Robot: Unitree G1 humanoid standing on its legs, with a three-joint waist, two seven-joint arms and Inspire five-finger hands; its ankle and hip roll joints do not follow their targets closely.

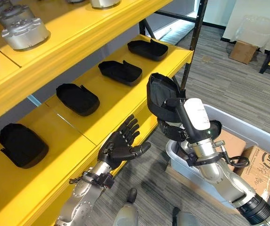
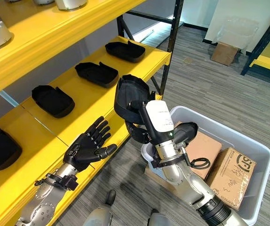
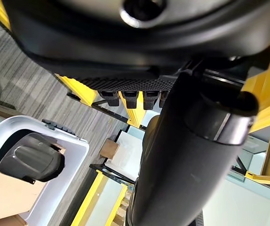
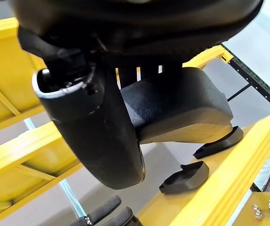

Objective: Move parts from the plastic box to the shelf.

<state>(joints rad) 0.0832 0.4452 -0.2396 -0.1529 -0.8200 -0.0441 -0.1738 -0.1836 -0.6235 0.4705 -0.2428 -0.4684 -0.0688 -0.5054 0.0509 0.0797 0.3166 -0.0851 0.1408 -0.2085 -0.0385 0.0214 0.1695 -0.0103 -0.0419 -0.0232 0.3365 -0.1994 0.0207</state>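
My right hand (image 1: 176, 128) is shut on a black moulded part (image 1: 161, 94), holding it upright in the air between the yellow shelf (image 1: 125, 101) and the grey plastic box (image 1: 248, 129). Its black thumb lies along the part's side. The right wrist view shows the same part (image 4: 182, 106) just past the thumb. Another black part (image 3: 31, 157) lies inside the box. Several like black parts (image 1: 120, 71) sit in a row on the middle shelf board. My left hand (image 1: 118, 143) is open with fingers spread, at the shelf's front edge below the held part.
Silver metal housings (image 1: 24, 33) stand on the upper shelf board. Two cardboard boxes (image 1: 262, 167) lie in the plastic box. A black shelf post (image 1: 194, 42) rises at the shelf's far end. Grey carpet floor lies beyond, with another cardboard box (image 1: 243, 51).
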